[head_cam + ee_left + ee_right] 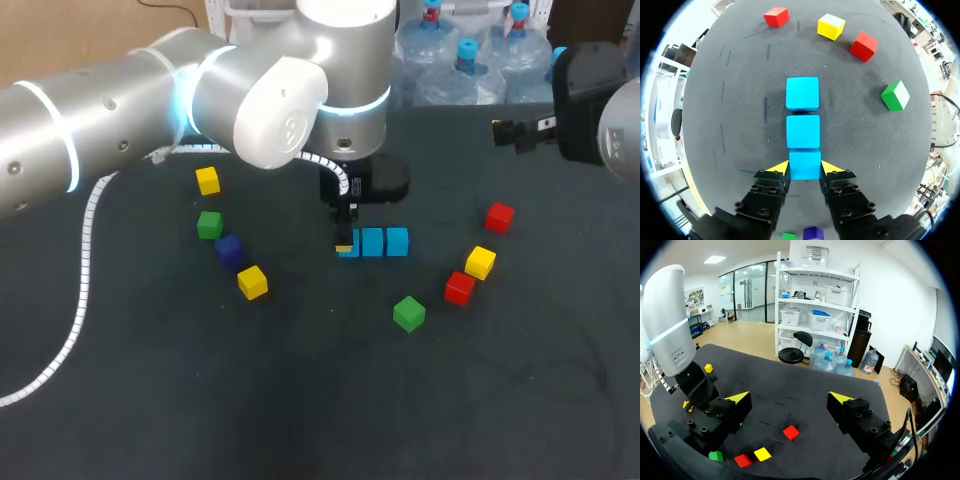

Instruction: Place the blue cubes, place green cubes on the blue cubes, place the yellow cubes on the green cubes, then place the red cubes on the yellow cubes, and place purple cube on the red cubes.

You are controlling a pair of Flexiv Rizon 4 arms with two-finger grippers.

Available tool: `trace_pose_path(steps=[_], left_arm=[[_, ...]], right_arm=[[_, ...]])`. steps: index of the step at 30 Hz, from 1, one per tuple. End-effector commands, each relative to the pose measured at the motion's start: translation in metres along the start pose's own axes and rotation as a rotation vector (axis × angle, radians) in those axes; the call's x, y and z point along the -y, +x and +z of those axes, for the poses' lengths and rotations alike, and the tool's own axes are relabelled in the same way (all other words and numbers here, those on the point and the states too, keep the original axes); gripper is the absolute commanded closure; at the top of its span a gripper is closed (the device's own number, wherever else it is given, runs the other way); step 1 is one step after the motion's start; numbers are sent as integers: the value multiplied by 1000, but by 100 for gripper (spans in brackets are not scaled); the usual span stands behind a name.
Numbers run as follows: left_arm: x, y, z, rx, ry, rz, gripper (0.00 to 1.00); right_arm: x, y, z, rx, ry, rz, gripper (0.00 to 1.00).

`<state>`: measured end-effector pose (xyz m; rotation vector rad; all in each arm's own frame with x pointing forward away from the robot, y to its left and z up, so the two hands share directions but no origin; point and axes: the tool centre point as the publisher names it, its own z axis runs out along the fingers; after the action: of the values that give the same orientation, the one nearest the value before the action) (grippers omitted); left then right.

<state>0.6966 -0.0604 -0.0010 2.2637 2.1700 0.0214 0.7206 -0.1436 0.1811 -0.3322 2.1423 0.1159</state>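
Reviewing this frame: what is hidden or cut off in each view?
Head view: the left hand covers most of the end blue cube.
Left wrist view: the green cube and purple cube under the hand are cut off by the rim.
Right wrist view: the right gripper's own left-hand finger hides the whole blue row.

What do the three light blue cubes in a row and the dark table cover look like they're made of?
The three light blue cubes: likely painted wood or hard plastic, going by the smooth matte faces, crisp edges and even colour; I can't tell which. The dark table cover: apparently felt or similar fabric, matte with a fine speckled grain.
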Motion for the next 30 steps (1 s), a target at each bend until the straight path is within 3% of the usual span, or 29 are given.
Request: trace_pose_path(steps=[1,15,19,20,22,30], left_arm=[[-2,0,2,-4,3,0,77],[-1,2,4,-7,10,-2,73],[-1,2,4,-8,15,-3,60],[0,2,4,-8,17,-5,53],[0,2,4,-6,20,-9,0],[2,1,2,9,31,-14,0]], right_arm=[[0,2,2,11,-5,1,0],[0,2,2,11,-5,1,0],[0,2,2,11,-5,1,0],[0,2,2,11,-5,1,0],[0,2,2,11,-5,1,0],[0,2,2,11,-5,1,0]])
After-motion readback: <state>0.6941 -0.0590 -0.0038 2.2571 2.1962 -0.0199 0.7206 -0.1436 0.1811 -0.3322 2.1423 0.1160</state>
